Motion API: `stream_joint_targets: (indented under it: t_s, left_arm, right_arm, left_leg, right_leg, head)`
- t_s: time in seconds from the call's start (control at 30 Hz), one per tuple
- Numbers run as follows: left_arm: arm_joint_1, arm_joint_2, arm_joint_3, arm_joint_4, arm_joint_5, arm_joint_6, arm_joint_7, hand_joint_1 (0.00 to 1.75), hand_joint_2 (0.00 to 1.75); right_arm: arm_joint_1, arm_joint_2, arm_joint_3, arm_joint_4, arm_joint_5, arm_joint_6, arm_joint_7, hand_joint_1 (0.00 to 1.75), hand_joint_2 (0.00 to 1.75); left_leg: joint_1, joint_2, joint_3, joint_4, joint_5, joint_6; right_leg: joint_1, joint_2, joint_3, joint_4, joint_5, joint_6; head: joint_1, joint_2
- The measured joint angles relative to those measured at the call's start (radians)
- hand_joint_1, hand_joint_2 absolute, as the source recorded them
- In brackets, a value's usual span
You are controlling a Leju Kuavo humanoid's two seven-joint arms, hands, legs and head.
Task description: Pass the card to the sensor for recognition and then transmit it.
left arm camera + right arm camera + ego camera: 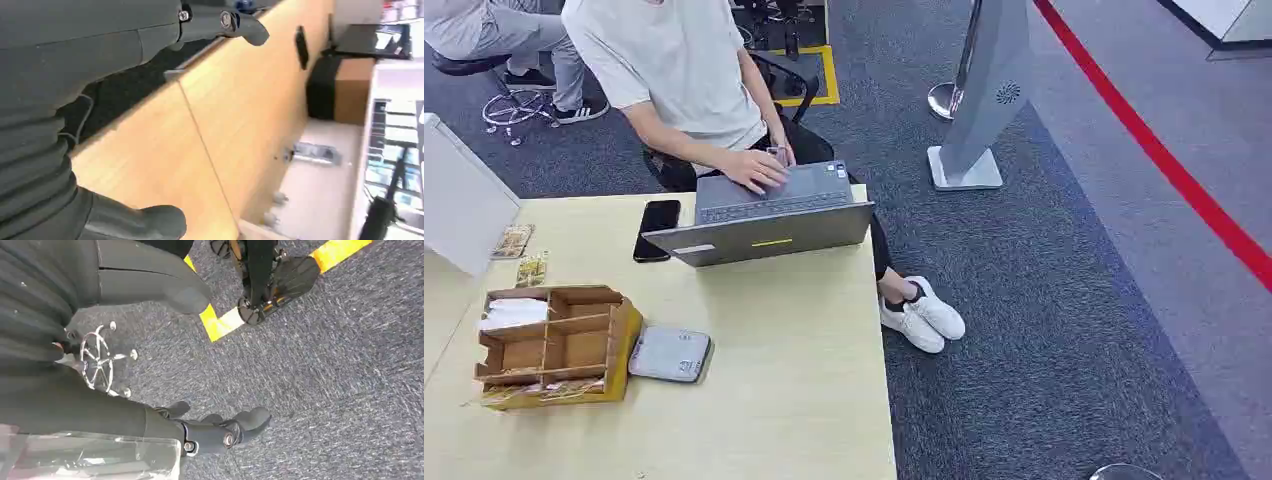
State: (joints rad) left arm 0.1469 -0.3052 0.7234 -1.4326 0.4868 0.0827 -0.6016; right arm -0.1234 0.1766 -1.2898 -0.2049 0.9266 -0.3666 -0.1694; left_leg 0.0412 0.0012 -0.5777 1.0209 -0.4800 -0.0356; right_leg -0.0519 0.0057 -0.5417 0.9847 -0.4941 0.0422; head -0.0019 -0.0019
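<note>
You can see your left hand (75, 70) wide and empty by the edge of the table (804, 390), your right hand (45, 315) wide and empty over the carpet (325, 365), the white card (514, 313) in the back left slot of the wooden box (574, 385), the grey sensor (670, 353) right beside that box, and farther back a person (674, 70) with a hand on a laptop (769, 220).

Laptop (769, 215), phone (656, 229), seated person (686, 75)
</note>
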Motion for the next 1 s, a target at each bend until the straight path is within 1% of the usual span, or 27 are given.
stream_joint_targets:
  t_s: [0.03, 0.07, 0.1, 0.13, 0.17, 0.23, 0.3, 0.4, 0.5, 0.77, 1.0]
  left_arm:
    - [0.0, 0.0, 0.0, 0.0, 0.0, 0.0, 0.0, 0.0, 1.75]
    - [-0.001, 0.0, -0.051, -0.075, -0.049, 0.04, -0.007, 0.0, 1.75]
    - [-0.001, 0.0, -0.058, -0.086, -0.059, 0.045, -0.008, 0.0, 1.75]
    - [-0.008, 0.001, -0.094, -0.138, -0.116, 0.08, -0.015, 0.0, 1.75]
    - [-0.019, 0.006, -0.15, -0.22, -0.233, 0.136, -0.022, 0.0, 1.75]
    - [-0.063, 0.019, -0.233, -0.324, -0.439, 0.223, -0.038, 0.0, 1.75]
    - [-0.088, 0.023, -0.247, -0.335, -0.51, 0.247, -0.04, 0.0, 1.75]
    - [-0.128, 0.034, -0.268, -0.338, -0.609, 0.277, -0.042, 0.0, 1.75]
    - [-0.176, 0.052, -0.294, -0.327, -0.702, 0.294, -0.018, 0.0, 1.75]
    - [-0.297, 0.106, -0.37, -0.241, -0.912, 0.324, 0.069, 0.0, 1.75]
    - [-0.41, 0.159, -0.452, -0.132, -1.099, 0.348, 0.157, 0.0, 1.75]
  right_arm:
    - [0.0, 0.0, 0.0, 0.0, 0.0, 0.0, 0.0, 0.0, 1.75]
    - [-0.001, 0.0, 0.0, 0.002, 0.015, 0.0, 0.01, 0.0, 1.75]
    - [-0.001, 0.0, 0.0, 0.002, 0.016, 0.0, 0.011, 0.0, 1.75]
    - [-0.003, 0.0, 0.0, 0.003, 0.034, 0.0, 0.018, 0.0, 1.75]
    - [-0.007, 0.0, 0.001, 0.003, 0.056, 0.001, 0.033, 0.0, 1.75]
    - [-0.015, 0.0, 0.011, 0.007, 0.103, 0.005, 0.065, 0.0, 1.75]
    - [-0.017, 0.0, 0.013, 0.008, 0.119, 0.006, 0.073, 0.0, 1.75]
    - [-0.02, 0.0, 0.018, 0.008, 0.144, 0.007, 0.087, 0.0, 1.75]
    - [-0.023, 0.0, 0.02, 0.01, 0.162, 0.009, 0.1, 0.0, 1.75]
    - [-0.029, 0.001, 0.028, 0.011, 0.205, 0.021, 0.125, 0.0, 1.75]
    - [-0.033, 0.001, 0.039, 0.012, 0.245, 0.026, 0.148, 0.0, 1.75]
  left_leg:
    - [0.0, 0.0, 0.0, 0.0, 0.0, 0.0]
    - [0.0, 0.0, 0.0, 0.0, 0.0, 0.0]
    - [0.0, 0.0, 0.0, 0.0, 0.0, 0.0]
    - [0.0, 0.0, 0.0, 0.0, 0.0, 0.0]
    - [0.0, 0.0, 0.001, 0.0, 0.0, 0.0]
    - [0.0, 0.0, 0.001, 0.0, 0.0, 0.0]
    - [0.0, 0.0, 0.001, 0.0, 0.0, 0.0]
    - [0.0, 0.0, 0.001, 0.0, 0.0, 0.0]
    - [0.0, 0.0, 0.001, 0.001, 0.0, 0.0]
    - [0.0, 0.0, 0.001, 0.001, 0.0, 0.0]
    - [0.0, 0.0, 0.001, 0.001, 0.0, 0.0]
  right_leg:
    - [0.0, 0.0, 0.0, 0.0, 0.0, 0.0]
    - [0.0, 0.0, 0.0, 0.0, 0.0, 0.0]
    - [0.0, 0.0, 0.0, 0.0, 0.0, 0.0]
    - [0.0, 0.0, 0.0, 0.0, 0.0, 0.0]
    - [0.0, 0.0, 0.0, 0.0, 0.0, 0.0]
    - [0.0, 0.0, 0.0, 0.0, 0.0, 0.0]
    - [0.0, 0.0, 0.0, 0.0, 0.0, 0.0]
    - [0.0, 0.0, 0.0, 0.0, 0.0, 0.0]
    - [0.0, 0.0, 0.0, 0.0, 0.0, 0.0]
    - [0.0, 0.001, 0.0, 0.0, 0.001, 0.0]
    - [0.0, 0.001, 0.0, 0.0, 0.001, 0.0]
  head:
    - [0.0, 0.0]
    - [0.0, 0.0]
    - [0.0, 0.0]
    - [0.0, 0.0]
    - [0.0, 0.0]
    - [0.0, 0.0]
    - [0.0, 0.0]
    - [0.0, 0.0]
    - [0.0, 0.0]
    - [0.0, 0.0]
    - [0.0, 0.0]
